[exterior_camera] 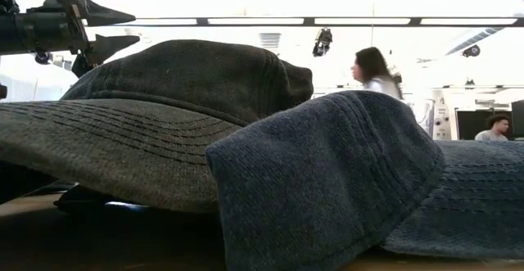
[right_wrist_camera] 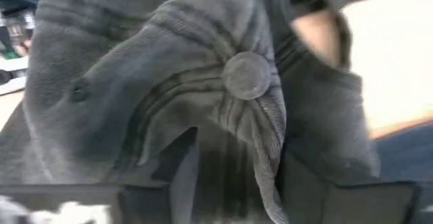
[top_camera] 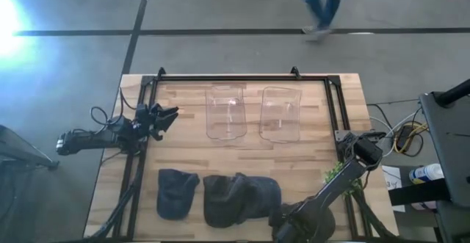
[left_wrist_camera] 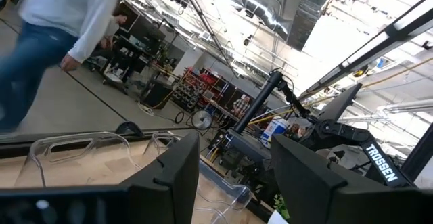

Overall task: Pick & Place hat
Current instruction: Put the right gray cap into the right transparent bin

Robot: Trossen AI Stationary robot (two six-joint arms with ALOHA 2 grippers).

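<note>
Grey cap (top_camera: 239, 197) lies at near edge, right of centre, crumpled: soft, light, will fold under load; best pinched at a crown fold by the top button (right_wrist_camera: 247, 75). Right gripper (right_wrist_camera: 233, 183) is on it, fingers straddling fabric; closure cannot be told. Dark hat (top_camera: 177, 191) sits just left. Two clear bins (top_camera: 225, 111) stand beyond, unobstructed. Left gripper (top_camera: 167, 117) waits far left, fingers apart.

Looks like an industrial workshop or robotics lab. Bare concrete floor (top_camera: 242, 8) around a wooden table (top_camera: 183, 151); exposed ceiling ducts (left_wrist_camera: 308, 7), strip lights, equipment racks (left_wrist_camera: 210, 88) far behind, people walking past.
</note>
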